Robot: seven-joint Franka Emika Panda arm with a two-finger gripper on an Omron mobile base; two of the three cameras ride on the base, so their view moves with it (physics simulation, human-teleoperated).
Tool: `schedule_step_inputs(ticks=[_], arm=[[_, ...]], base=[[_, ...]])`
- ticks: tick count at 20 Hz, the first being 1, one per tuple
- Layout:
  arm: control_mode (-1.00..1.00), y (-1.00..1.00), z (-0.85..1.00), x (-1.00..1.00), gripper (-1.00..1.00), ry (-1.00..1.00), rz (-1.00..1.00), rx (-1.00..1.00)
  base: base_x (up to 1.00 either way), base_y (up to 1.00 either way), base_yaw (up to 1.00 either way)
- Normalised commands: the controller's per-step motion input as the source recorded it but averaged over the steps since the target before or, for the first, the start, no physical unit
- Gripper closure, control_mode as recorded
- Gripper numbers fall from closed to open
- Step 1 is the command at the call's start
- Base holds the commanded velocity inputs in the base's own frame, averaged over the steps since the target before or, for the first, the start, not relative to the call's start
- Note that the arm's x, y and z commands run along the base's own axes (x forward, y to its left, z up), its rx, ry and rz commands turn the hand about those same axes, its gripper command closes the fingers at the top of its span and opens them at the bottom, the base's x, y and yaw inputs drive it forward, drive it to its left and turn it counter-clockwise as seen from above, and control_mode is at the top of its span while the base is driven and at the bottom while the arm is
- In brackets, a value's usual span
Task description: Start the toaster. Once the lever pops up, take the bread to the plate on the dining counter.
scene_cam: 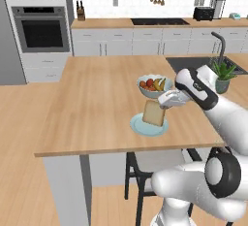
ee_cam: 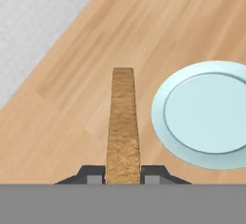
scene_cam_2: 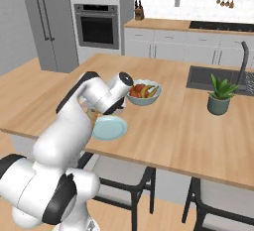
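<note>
While gripper [ee_cam: 123,176] holds bread [ee_cam: 123,122], wood dining counter [scene_cam: 92,104], kitchen

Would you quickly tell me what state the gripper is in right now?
Gripper: closed on the bread, holding the slice on edge above the dining counter, beside the plate.

Plate [ee_cam: 206,115] rim cut by hand view's right edge.
</note>
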Motion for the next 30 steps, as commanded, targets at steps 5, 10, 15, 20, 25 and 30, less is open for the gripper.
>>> schedule_step_inputs(ticks=[5, 10, 15, 20, 25, 30], arm=[[-1.00, 0.00, -0.32, 0.39, 1.00, 0.01, 0.00, 0.00], [-1.00, 0.03, -0.39, 0.04, 1.00, -0.03, 0.00, 0.00], [-1.00, 0.07, -0.37, 0.02, 1.00, -0.04, 0.00, 0.00], [-1.00, 0.00, -0.17, 0.11, 1.00, -0.02, 0.00, 0.00], [-1.00, 0.00, -0.17, 0.37, 1.00, 0.00, 0.00, 0.00], [-1.00, -0.02, -0.20, 0.42, 1.00, 0.00, 0.00, 0.00]], base=[[0.00, 0.00, 0.00], [0.00, 0.00, 0.00], [0.00, 0.00, 0.00], [0.00, 0.00, 0.00], [0.00, 0.00, 0.00], [0.00, 0.00, 0.00]])
